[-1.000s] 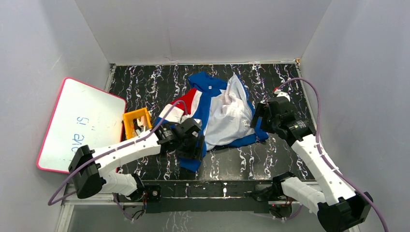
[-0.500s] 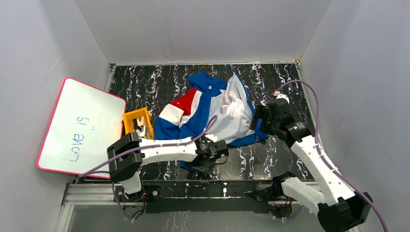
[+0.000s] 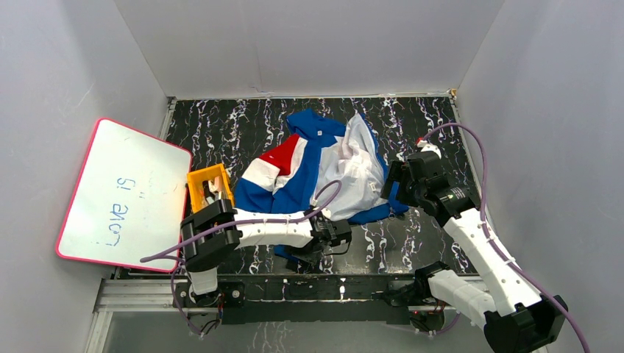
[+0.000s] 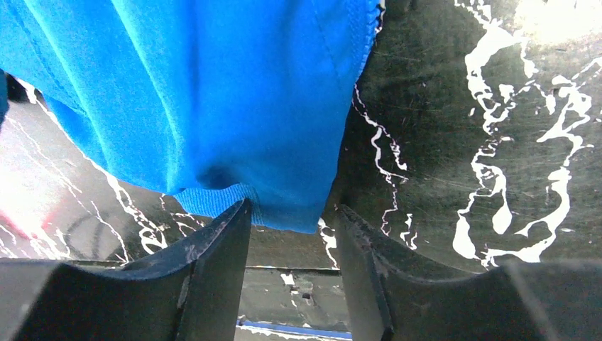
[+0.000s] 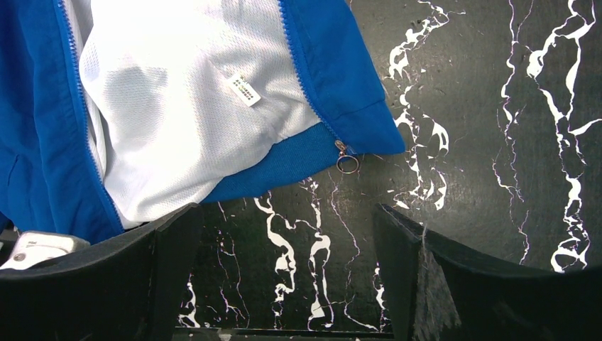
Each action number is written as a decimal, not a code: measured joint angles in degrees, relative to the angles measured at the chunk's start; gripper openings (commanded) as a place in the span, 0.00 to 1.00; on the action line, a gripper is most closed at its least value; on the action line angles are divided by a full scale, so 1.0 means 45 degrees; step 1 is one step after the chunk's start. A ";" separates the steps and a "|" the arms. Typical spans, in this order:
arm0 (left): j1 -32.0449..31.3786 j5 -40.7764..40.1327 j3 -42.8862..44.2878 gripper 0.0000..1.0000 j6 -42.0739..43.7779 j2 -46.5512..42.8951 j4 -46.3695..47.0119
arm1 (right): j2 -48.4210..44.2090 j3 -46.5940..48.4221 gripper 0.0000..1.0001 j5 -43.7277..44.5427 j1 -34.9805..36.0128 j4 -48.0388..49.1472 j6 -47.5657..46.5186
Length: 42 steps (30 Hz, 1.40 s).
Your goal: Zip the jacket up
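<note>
Near edge: L gripper (image 4: 292, 213), jaws half-spread w/ blue hem (image 4: 213, 200) of the jacket (image 3: 294, 176) just at the tips, may pinch one fold & drag it; farther, R gripper (image 5: 285, 213), wide open over the zip pull (image 5: 347, 163) (ring flat on table (image 5: 497, 106)), could miss it, jacket lying crumpled open mid-table.

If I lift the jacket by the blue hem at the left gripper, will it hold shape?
Probably not: the jacket lies crumpled in soft folds, so it should drape and drag. The thin hem may slip from a shallow pinch. The ring pull lies loose at the front corner and would likely swing.
</note>
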 measured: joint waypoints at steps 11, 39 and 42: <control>0.0058 -0.0792 0.0223 0.00 0.0471 0.0685 -0.0131 | 0.0000 0.0000 0.96 0.0000 0.0000 0.0000 -0.0005; 0.5765 0.4682 -0.2225 0.00 0.3317 -0.5775 0.4187 | 0.2540 -0.0593 0.92 0.0792 -0.0199 0.0763 -0.0345; 0.6455 0.5197 -0.2225 0.00 0.3662 -0.6042 0.4182 | 0.2861 -0.0593 0.91 0.0729 -0.0578 0.1093 -0.0432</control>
